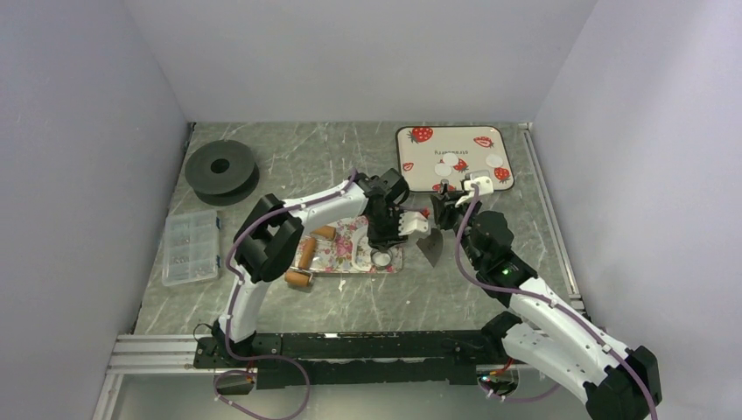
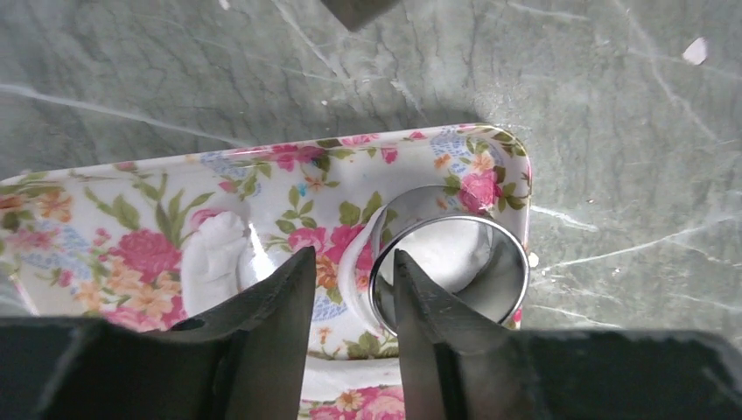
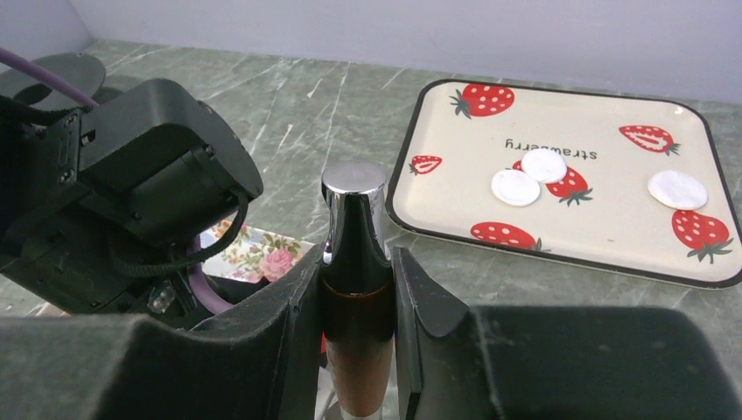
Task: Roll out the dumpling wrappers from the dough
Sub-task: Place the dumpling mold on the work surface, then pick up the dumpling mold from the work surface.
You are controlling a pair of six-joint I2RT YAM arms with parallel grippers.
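counter (image 1: 289, 166): gray, like stone | strawberry tray (image 1: 446, 142): far right corner | flower tray (image 1: 343, 252): near the middle, white dough (image 2: 219, 258) on it | left fingers (image 2: 280, 306): let go, one each side of the ring cutter (image 2: 507, 280) wall | right fingers (image 3: 293, 332): squeezing a brown tool (image 3: 354, 262) with a shiny cap | dumpling wrappers (image 3: 516, 186): three, flat on the strawberry tray

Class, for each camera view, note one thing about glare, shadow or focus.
Top external: soft, even light, faint shadows on the table. Left wrist: bright glare on the ring cutter; floral plate sharp. Right wrist: highlight on the tool, at its metal cap; strawberry tray and wrappers in focus.
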